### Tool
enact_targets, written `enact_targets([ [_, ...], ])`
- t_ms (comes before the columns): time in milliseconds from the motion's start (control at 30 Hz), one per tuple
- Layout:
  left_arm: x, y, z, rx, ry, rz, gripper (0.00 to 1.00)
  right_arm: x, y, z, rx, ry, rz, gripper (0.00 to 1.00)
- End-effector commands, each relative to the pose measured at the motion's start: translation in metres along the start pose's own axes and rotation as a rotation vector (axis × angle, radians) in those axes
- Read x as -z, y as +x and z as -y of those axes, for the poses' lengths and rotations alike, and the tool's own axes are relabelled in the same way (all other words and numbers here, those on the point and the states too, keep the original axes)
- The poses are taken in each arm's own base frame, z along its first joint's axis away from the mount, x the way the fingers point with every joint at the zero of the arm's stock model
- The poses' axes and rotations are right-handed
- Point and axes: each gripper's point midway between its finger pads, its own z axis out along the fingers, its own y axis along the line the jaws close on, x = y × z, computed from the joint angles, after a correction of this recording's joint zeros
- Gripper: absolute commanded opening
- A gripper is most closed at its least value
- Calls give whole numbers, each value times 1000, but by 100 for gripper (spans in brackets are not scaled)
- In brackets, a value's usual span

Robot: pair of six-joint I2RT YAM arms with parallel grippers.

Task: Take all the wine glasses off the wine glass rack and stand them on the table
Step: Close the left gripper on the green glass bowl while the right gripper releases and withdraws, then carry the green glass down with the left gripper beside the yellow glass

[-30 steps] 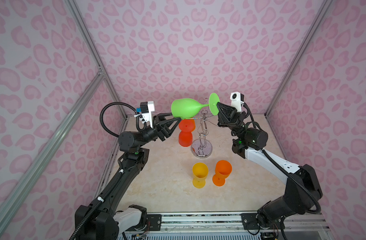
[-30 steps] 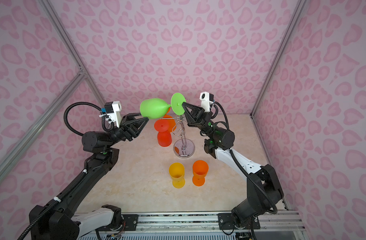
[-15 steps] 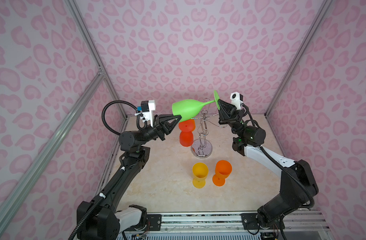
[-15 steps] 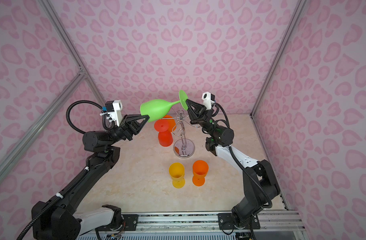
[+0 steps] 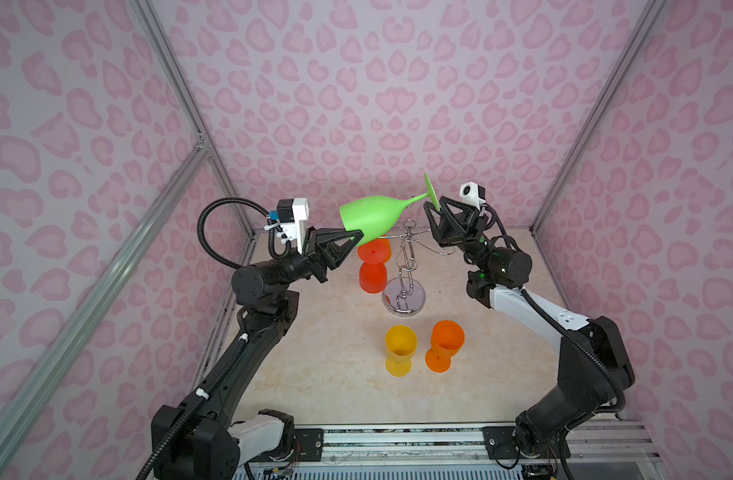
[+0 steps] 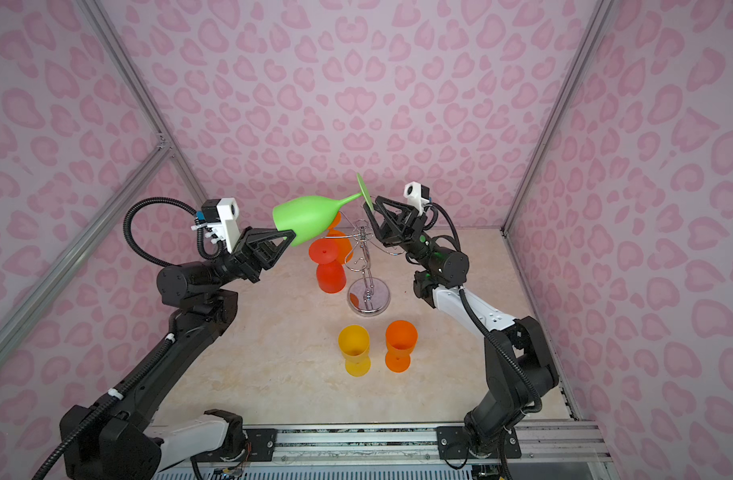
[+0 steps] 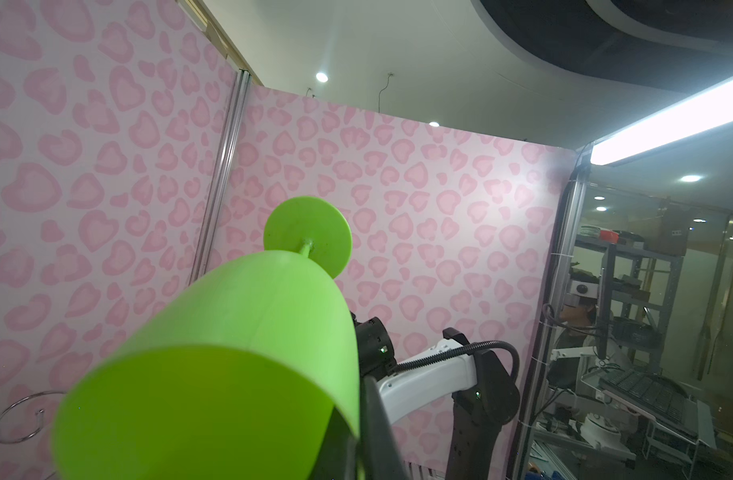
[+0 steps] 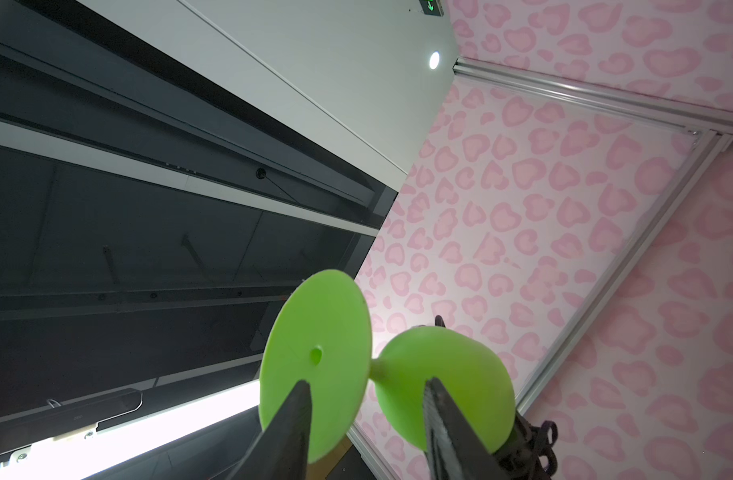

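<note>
A green wine glass (image 5: pixel 373 214) (image 6: pixel 306 216) lies almost level in the air above the wine glass rack (image 5: pixel 404 266) (image 6: pixel 368 286), foot toward the right. My left gripper (image 5: pixel 358 237) (image 6: pixel 292 237) is shut on the bowl's rim, which the left wrist view shows pinched beside a dark finger (image 7: pixel 373 415). My right gripper (image 5: pixel 436 205) (image 6: pixel 373 204) (image 8: pixel 368 384) stands open. Its two fingers sit on either side of the lower edge of the glass's foot (image 8: pixel 315 332), not clamping it. The bowl (image 7: pixel 240 332) fills much of the left wrist view.
A red glass (image 5: pixel 373 268) and an orange one behind it (image 6: pixel 343 245) hang upside down on the rack's left side. A yellow glass (image 5: pixel 400 349) and an orange glass (image 5: pixel 446 345) stand on the table in front of the rack's round base (image 5: pixel 414 305). Pink walls enclose three sides.
My left gripper closed on the bowl's rim. My right gripper, shut on the foot before, has opened. The glass's foot end rose and its disc turned edge-on.
</note>
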Motion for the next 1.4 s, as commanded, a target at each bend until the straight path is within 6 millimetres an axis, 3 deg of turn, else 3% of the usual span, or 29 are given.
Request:
enact_targets([
  [0,-1,-9,24,-85,48,-18,2,4,-3,-11,55,-9,-10,54],
  [167,1,-10,36,-136,-4,-77,3,13,-17,-25,182,73,16,59],
  [300,7,-6,25,-149,-173,-158,3,23,-24,-31,340,229,27,59],
  [400,19,1,17,-141,-316,-240,3,40,-27,-23,536,488,29,59],
  [467,28,3,19,-137,-384,-278,3,60,-27,-18,742,759,17,60],
  [567,39,0,30,-136,-462,-315,3,91,-25,-27,997,1074,-8,62],
  [633,50,3,33,-121,-533,-353,3,108,-28,-33,1060,1174,0,62],
  [833,90,20,44,-62,-735,-510,3,160,-32,-31,1126,1400,36,62],
  [1033,122,44,64,5,-818,-641,3,203,-42,-31,1127,1581,102,62],
  [1367,169,112,22,221,-1001,-829,3,240,-59,-23,1094,1713,141,62],
])
